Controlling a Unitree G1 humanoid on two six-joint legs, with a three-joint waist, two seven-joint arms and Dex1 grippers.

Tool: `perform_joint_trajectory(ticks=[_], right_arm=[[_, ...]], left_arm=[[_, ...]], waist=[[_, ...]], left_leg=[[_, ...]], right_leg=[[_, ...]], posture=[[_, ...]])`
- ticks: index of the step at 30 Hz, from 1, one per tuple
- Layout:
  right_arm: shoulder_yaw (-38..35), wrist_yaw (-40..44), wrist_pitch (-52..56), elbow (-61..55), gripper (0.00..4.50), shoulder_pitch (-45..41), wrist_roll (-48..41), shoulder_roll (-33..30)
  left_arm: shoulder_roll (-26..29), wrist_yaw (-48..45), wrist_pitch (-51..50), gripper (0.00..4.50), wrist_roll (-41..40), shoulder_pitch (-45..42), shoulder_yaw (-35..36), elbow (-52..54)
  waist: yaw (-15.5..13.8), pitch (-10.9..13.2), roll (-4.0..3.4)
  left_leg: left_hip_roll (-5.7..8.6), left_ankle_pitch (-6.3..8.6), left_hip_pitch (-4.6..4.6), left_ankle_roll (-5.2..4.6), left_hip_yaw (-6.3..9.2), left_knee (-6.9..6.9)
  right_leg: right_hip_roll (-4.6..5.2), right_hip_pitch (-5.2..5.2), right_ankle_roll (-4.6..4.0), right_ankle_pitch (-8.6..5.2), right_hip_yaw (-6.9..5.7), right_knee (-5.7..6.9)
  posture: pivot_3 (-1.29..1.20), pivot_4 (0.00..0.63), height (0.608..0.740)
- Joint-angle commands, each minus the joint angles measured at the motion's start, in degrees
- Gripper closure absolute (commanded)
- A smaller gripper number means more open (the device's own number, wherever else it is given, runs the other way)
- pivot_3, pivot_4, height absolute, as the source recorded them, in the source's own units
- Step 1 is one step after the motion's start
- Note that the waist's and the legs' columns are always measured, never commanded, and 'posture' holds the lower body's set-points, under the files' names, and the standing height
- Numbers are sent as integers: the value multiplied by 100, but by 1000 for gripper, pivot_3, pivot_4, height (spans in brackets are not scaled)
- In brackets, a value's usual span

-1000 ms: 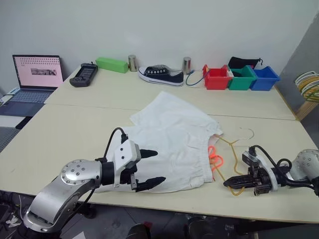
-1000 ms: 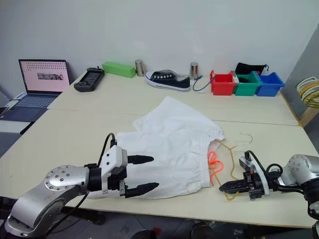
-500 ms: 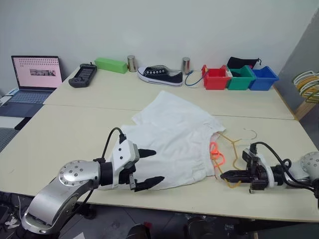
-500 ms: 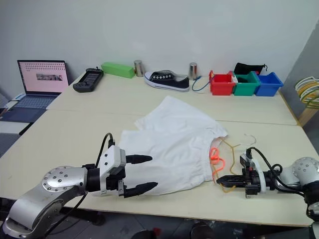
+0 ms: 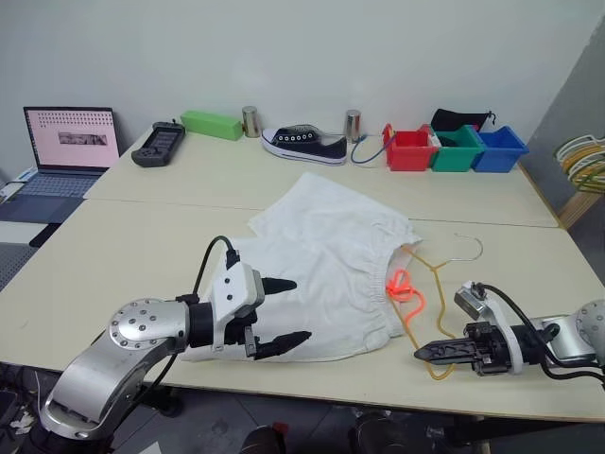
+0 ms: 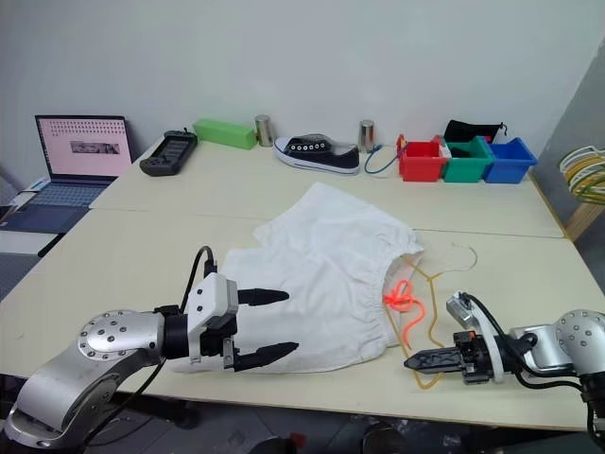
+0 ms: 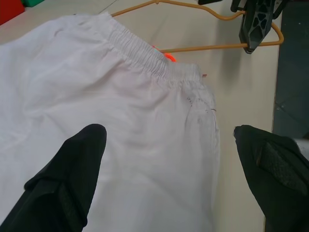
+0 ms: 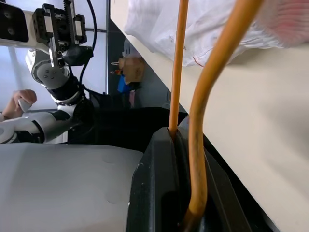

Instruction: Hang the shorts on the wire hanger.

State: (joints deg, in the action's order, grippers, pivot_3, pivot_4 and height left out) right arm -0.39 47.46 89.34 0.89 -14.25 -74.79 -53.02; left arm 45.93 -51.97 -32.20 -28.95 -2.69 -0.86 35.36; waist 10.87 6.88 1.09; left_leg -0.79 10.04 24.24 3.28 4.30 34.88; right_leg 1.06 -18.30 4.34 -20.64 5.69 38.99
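The white shorts [image 5: 326,270] lie flat in the middle of the table, gathered waistband to the right, and the orange drawstring [image 5: 405,287] trails out beside it. The thin gold wire hanger [image 5: 444,274] lies right of the waistband, hook [image 5: 470,248] pointing away. My right gripper [image 5: 423,355] is shut on the hanger's near wire [image 8: 203,121] close to the table's front edge. My left gripper [image 5: 299,310] hovers open over the shorts' near left part [image 7: 106,106], with its black fingers [image 7: 72,179] spread wide and nothing between them.
Along the back stand a laptop [image 5: 71,142], a black controller [image 5: 158,144], a green box [image 5: 213,123], two metal cans [image 5: 250,120], a dark shoe [image 5: 304,142] and red, green and blue bins [image 5: 454,149]. A bunch of hangers [image 5: 584,156] hangs at the far right.
My right gripper has rolled and shifted slightly to the left along the front edge, carrying the hanger with it. The left gripper has stayed open in place.
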Motion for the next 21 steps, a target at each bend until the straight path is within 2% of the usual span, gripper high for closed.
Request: perform_joint_trajectory(ticks=[1, 4, 13, 17, 21], right_arm=[[108, 246, 205, 132, 4500, -119, 203, -49], [325, 258, 315, 542, 4500, -195, 112, -76], [607, 284, 315, 590, 4500, 150, -706, -559], [511, -150, 315, 1246, 4500, 1, -858, -327], [1, -704, 308, 1857, 4500, -341, -694, 334]], left_arm=[[20, -32, 119, 9, 39, -112, -9, 46], [17, -24, 118, 9, 51, -135, -4, 40], [59, -8, 115, 9, 35, 34, 98, 147], [44, 16, 103, 9, 33, 25, 90, 158], [37, 16, 106, 9, 22, 26, 93, 163]], waist=[[0, -3, 2], [-1, -5, 3], [-12, -7, 0], [-11, -15, 10], [12, -19, 10]], left_leg=[[0, 0, 0, 0, 0, 0], [1, 0, 1, 0, 0, 1], [0, 0, 2, 0, -1, 1], [1, 0, 0, 0, 0, 5], [0, -1, -4, -1, -1, 6]], right_leg=[[0, 0, 0, 0, 0, 0], [0, 1, 0, 0, 1, 0], [0, 2, -1, 0, 1, 0], [0, 4, 2, 2, 0, 0], [-1, 7, 6, 4, 3, 1]], posture=[[-162, 22, 740], [-155, 24, 740], [-150, 27, 740], [-142, 32, 740], [-142, 30, 740]])
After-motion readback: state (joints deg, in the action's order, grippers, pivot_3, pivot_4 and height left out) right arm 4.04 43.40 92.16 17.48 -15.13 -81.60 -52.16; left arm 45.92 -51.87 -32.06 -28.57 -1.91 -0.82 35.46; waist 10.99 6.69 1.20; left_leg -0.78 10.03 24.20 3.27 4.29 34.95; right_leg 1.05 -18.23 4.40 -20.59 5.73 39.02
